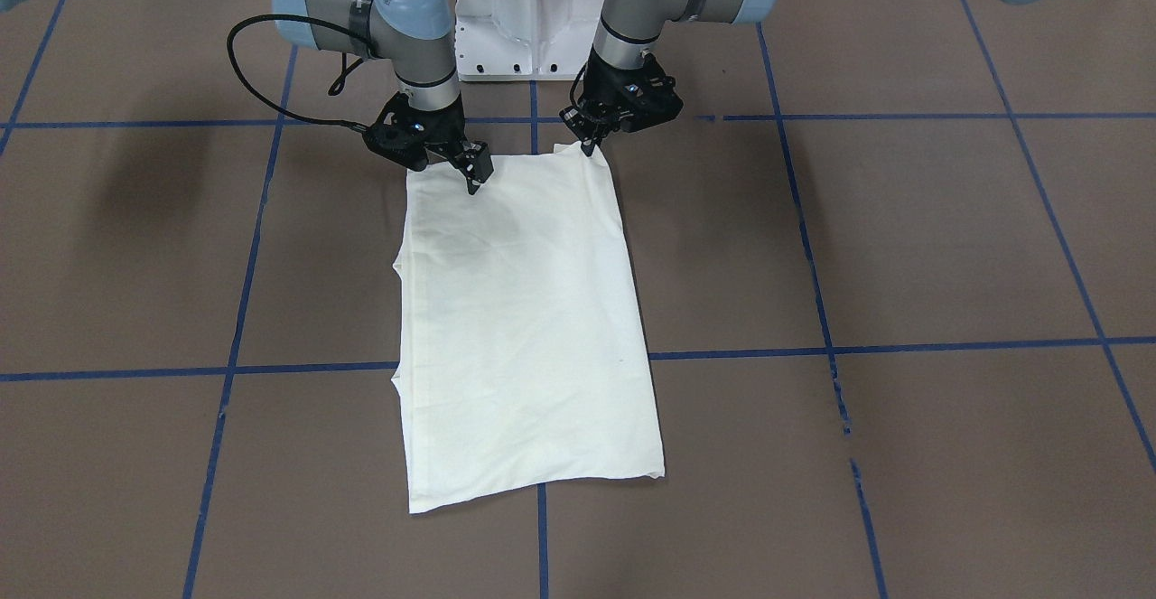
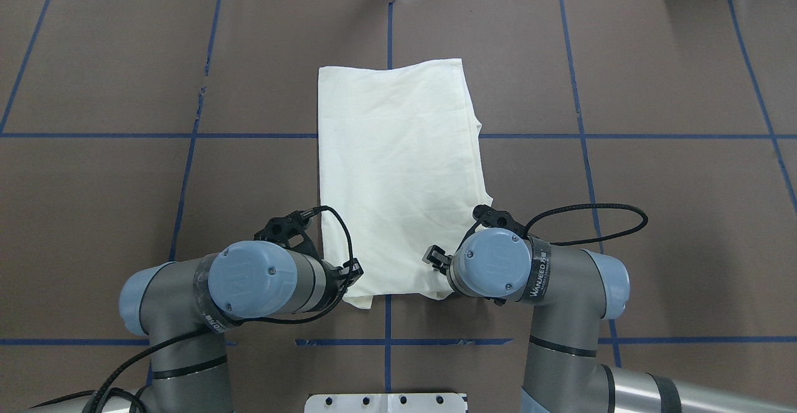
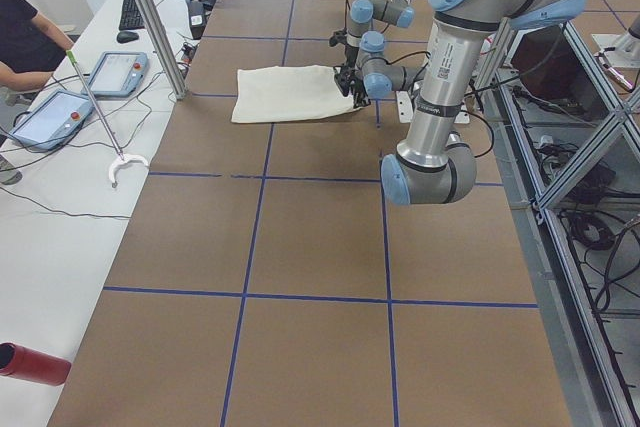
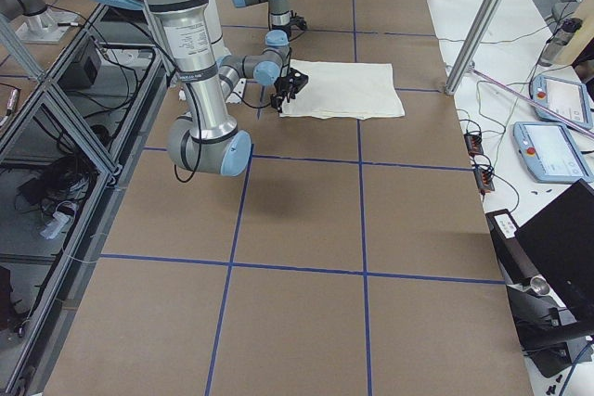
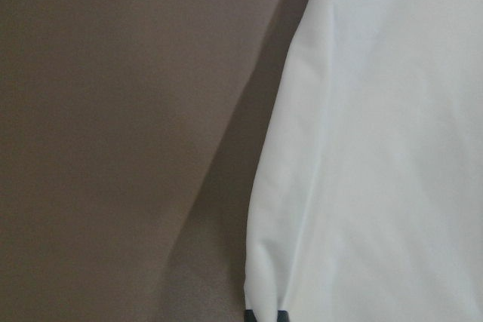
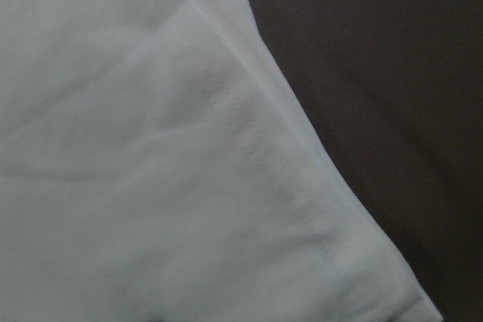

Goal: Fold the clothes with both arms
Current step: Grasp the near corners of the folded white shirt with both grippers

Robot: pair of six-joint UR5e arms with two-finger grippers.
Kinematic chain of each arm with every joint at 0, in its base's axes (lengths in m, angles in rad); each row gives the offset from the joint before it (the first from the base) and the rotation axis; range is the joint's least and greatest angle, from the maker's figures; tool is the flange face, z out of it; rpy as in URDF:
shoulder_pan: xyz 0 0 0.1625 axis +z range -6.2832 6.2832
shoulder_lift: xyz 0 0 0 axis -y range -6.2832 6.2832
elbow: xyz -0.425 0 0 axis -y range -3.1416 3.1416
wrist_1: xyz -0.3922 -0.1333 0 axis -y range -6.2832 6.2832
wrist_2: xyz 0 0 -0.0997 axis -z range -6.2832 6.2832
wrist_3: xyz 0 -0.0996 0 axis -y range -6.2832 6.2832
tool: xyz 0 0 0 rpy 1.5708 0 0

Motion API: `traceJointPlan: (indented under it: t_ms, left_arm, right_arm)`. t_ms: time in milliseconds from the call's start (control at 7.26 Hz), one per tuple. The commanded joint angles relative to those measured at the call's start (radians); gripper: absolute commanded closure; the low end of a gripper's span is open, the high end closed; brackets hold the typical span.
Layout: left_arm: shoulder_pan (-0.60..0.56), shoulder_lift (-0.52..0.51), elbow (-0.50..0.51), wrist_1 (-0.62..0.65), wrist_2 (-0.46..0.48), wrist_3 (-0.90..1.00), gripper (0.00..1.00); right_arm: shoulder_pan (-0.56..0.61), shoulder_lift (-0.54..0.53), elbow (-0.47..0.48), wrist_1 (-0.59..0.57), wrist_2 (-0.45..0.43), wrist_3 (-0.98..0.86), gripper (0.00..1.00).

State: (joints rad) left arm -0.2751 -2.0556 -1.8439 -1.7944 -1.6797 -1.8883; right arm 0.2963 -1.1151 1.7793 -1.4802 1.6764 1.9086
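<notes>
Lying plain side up, the shirt is spread as a long strip on the table. One robot-side corner is pinched by the left gripper, probably for a lengthwise fold; the right gripper, at the other corner, is open.

1. My left arm reaches forward with its wrist turned down, and my left gripper is pinched on a near corner of the shirt.
2. My right arm mirrors it. My right gripper points down with its jaws open, and it grips nothing.
</notes>
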Motion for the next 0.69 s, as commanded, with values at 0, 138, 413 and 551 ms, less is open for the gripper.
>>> traceJointPlan:
  t_ms: [0, 138, 413, 551]
  left_arm:
    - [0.001, 0.0, 0.0, 0.0, 0.0, 0.0, 1.0]
    - [-0.001, 0.003, 0.002, -0.002, 0.0, 0.0, 1.0]
    - [0.001, 0.003, 0.003, -0.002, 0.0, 0.002, 1.0]
    - [0.001, 0.003, 0.003, -0.002, 0.0, 0.002, 1.0]
  right_arm:
    - [0.0, 0.003, 0.002, 0.0, 0.002, 0.013, 0.57]
    - [0.0, 0.007, 0.008, -0.003, 0.003, 0.013, 0.74]
    - [0.007, 0.012, 0.009, -0.003, 0.008, 0.012, 0.86]
    - [0.007, 0.014, 0.009, -0.003, 0.008, 0.013, 0.91]
